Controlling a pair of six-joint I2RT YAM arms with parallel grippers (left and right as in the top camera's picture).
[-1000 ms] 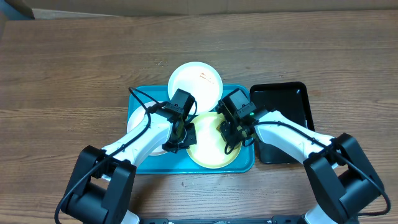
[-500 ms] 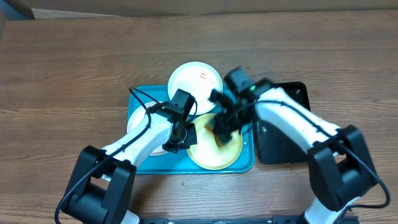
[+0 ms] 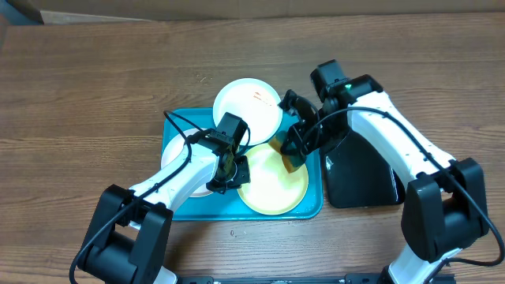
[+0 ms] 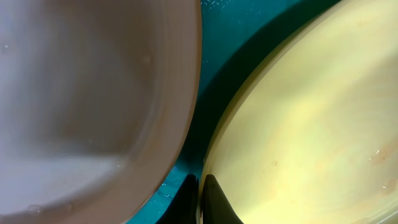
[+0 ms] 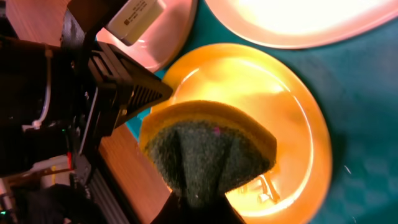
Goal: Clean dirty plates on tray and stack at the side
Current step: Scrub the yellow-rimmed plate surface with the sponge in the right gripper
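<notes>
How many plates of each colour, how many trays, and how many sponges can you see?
White plates: 2
Yellow-green plate: 1
Blue tray: 1
Black tray: 1
Sponge: 1
Total: 6 things

Evenly lit from above in the overhead view, sharp across the tabletop (image 3: 95,79), soft shadows only. Way too close on the left wrist: plate rims still sharp, dim grey on the white plate (image 4: 81,93). Heavy orange cast on the right wrist, blown-out glare on the far plate (image 5: 298,18).
</notes>
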